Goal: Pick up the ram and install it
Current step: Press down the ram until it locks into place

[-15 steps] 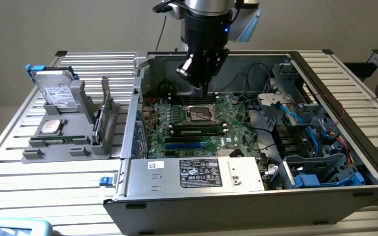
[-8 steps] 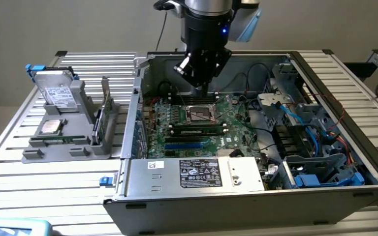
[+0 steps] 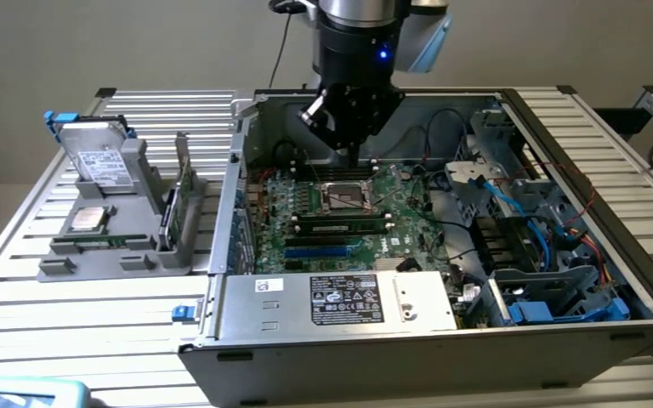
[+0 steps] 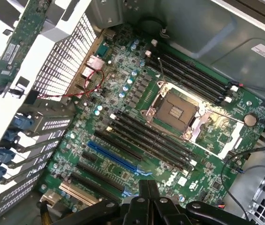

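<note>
In the exterior view, an open computer case (image 3: 440, 340) is seen lying on a slatted metal desk (image 3: 77, 340), taking up the middle of it and the side towards the exterior view's right. The gripper (image 3: 355, 153) is held inside the case above the green motherboard (image 3: 338, 212), just beyond the square processor socket (image 3: 343, 197) and towards the far edge of the desk. Its fingers are drawn together to a narrow tip, and nothing is held. The ram (image 3: 171, 219) is found outside the case, stood on edge in a grey holder (image 3: 88, 263) near the desk edge on the exterior view's left, well apart from the gripper. A grey metal drive (image 3: 99, 157) is propped at the far end of that holder. In the wrist view, the gripper (image 4: 148, 187) is seen with its fingers (image 4: 143, 197) closed against each other and nothing between them. Below it, the motherboard (image 4: 123, 93) is shown with the open socket (image 4: 174, 110) flanked by long black slots (image 4: 146, 138) on both sides. An expansion card is glimpsed beyond the perforated case wall (image 4: 64, 61).
</note>
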Robot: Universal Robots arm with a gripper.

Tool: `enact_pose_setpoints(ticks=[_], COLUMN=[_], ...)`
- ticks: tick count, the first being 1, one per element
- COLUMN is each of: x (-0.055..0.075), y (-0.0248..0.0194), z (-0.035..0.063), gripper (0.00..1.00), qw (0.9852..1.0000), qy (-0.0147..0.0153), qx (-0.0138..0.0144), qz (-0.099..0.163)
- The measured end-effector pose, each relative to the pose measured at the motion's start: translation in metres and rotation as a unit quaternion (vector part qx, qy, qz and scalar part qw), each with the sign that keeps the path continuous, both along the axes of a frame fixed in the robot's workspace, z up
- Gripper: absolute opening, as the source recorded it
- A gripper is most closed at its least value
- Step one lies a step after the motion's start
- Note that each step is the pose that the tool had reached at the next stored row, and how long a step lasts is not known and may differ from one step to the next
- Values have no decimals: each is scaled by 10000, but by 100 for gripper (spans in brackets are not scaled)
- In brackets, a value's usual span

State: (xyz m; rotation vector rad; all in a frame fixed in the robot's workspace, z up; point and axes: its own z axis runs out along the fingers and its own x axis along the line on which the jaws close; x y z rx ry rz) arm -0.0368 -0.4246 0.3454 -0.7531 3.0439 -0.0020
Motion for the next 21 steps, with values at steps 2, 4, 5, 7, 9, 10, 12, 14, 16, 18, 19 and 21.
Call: enact_pose_setpoints(ticks=[2,4,5,7,9,10,12,14,16,18,19,21], x=[0,0,0,0,0,0,0,0,0,0,0,0], y=[0,0,0,0,0,0,0,0,0,0,0,0], z=[0,0,1,1,1,2,2,3,3,4,4,5], gripper=[11,11,11,11,11,11,11,11,11,11,11,11], qw=[9999,9995,9992,9984,9973,9967,9953,9936,9916,9894,9882,9857], qy=[0,0,0,0,0,0,0,0,0,0,0,0], qx=[0,0,0,0,0,0,0,0,1,0,0,0], qz=[-170,-330,-409,-571,-732,-812,-973,-1133,-1295,-1449,-1531,-1688])
